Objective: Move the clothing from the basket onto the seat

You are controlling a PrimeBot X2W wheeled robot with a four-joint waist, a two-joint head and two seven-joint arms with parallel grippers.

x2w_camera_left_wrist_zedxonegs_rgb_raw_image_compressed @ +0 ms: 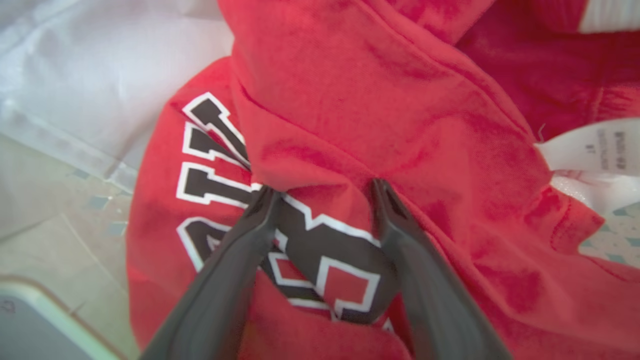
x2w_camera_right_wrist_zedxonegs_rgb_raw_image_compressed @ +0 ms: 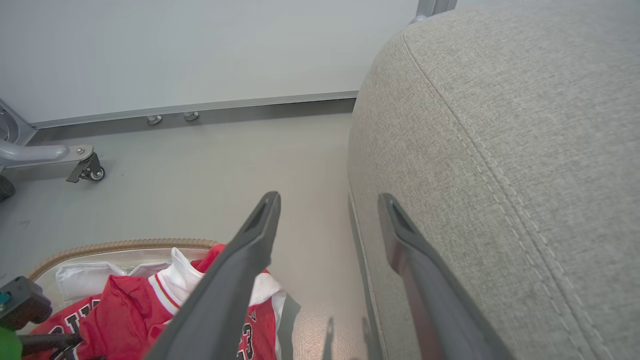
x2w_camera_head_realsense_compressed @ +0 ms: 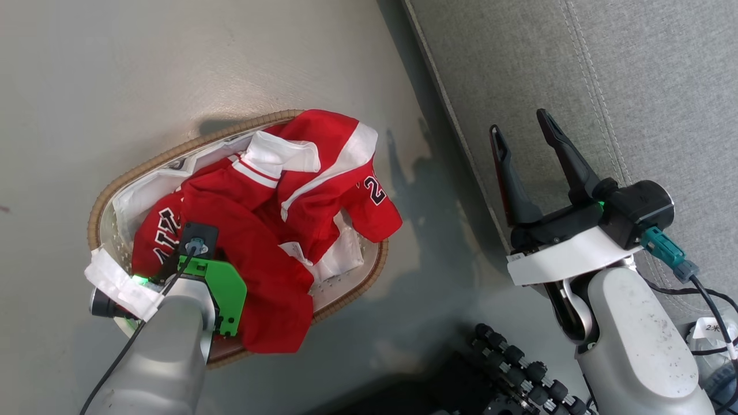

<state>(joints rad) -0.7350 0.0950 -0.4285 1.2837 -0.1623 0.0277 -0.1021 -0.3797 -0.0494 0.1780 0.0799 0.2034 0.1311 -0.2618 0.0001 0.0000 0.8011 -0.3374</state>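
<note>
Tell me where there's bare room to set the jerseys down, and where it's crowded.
The grey seat is bare wherever it shows, beside the open right gripper. The floor is free beyond the basket and in the strip between it and the seat's edge. Crowded: the basket, heaped with red jerseys spilling over its rim, the left gripper pressed into them.

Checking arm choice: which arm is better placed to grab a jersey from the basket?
Left. The left gripper straddles a red jersey in the basket; the right gripper hovers open by the sofa cushion.
</note>
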